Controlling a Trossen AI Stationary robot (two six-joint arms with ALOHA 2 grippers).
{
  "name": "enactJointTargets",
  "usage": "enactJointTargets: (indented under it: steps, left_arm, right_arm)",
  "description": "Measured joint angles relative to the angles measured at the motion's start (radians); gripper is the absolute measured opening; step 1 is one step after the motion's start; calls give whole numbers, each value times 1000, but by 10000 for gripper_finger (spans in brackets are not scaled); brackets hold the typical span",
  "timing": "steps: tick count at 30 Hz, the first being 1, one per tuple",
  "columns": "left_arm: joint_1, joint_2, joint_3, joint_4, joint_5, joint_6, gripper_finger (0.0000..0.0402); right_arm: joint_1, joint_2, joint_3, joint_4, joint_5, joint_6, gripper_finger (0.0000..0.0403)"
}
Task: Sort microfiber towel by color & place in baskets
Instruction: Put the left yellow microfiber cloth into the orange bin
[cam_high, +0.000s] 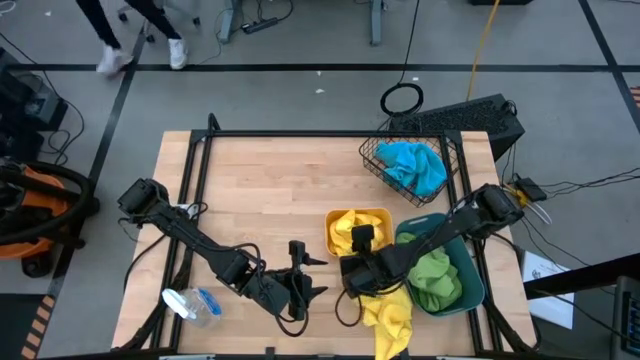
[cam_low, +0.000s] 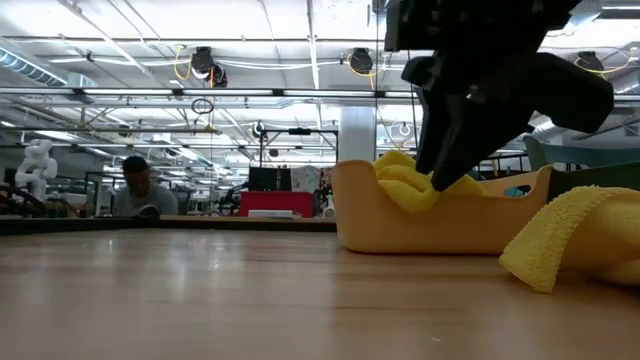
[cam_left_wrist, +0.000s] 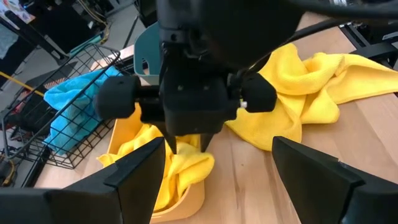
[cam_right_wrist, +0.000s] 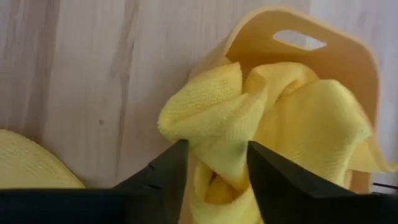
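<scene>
On the wooden table (cam_high: 280, 190), the right hand (cam_high: 362, 240) sat over the orange bin (cam_high: 340, 222) holding a yellow towel (cam_high: 350, 228). A second yellow towel (cam_high: 392, 318) lay near the front edge. The left hand (cam_high: 308, 275) waited nearby, fingers apart.

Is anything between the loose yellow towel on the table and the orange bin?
Yes: the right end effector hangs over the orange bin's near edge, on the towel already inside, directly between the bin and the loose yellow towel.
</scene>
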Motion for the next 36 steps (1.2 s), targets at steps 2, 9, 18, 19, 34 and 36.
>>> enactJointTargets:
  steps: [2,9,18,19,34,36]
  left_arm:
    - [0,0,0,0,0,0,302]
    - [0,0,0,0,0,0,302]
    - [0,0,0,0,0,0,302]
    - [0,0,0,0,0,0,302]
    - [0,0,0,-1,0,-2,302]
    - [0,0,0,-1,0,-2,302]
  right_arm:
    - [-14,0,0,0,-31,-1,133]
    - [-53,0,0,5,-73,-60,11]
    - [-92,-1,0,4,-51,-115,10]
    - [-92,-3,0,4,-51,-116,6]
    - [-141,-89,0,-25,-26,-134,2]
    - [-164,-88,0,-50,-26,-135,2]
